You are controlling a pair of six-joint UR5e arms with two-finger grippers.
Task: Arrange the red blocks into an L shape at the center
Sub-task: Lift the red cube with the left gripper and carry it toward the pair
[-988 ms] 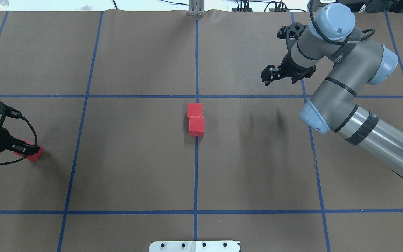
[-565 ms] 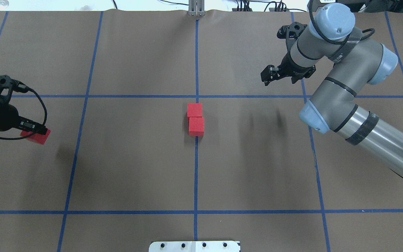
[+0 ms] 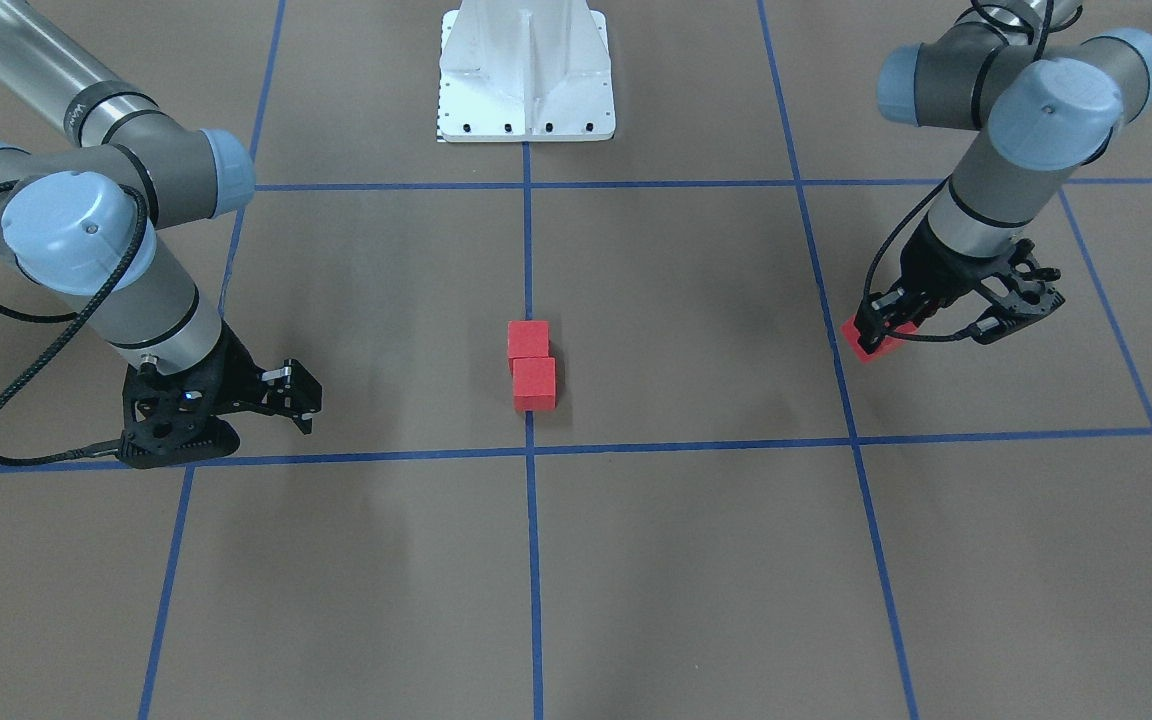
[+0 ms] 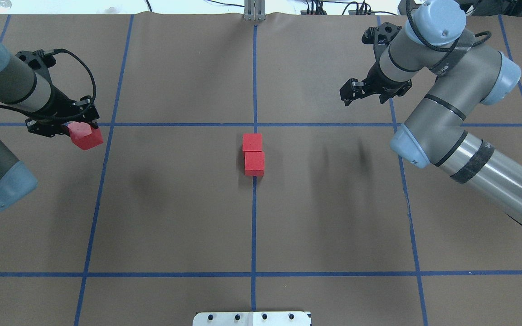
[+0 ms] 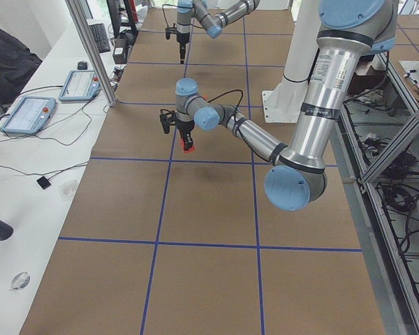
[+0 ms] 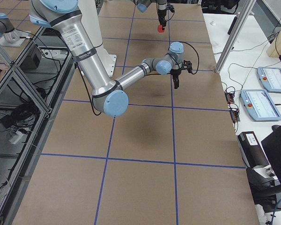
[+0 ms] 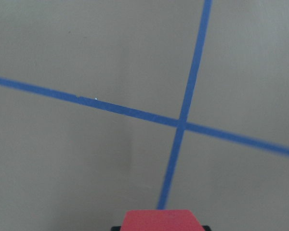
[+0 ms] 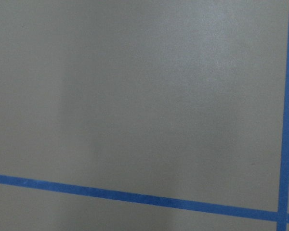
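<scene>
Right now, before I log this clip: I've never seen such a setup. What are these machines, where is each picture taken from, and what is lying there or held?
Two robot arms share a white base. One camera looks down from behind them, one faces them, two watch from the table's ends, and one sits on each wrist. The brown surface is marked into squares by blue tape. Two red blocks touch at its middle line. The left gripper holds a third red block off the surface, well to the side. The right gripper is open and empty.
</scene>
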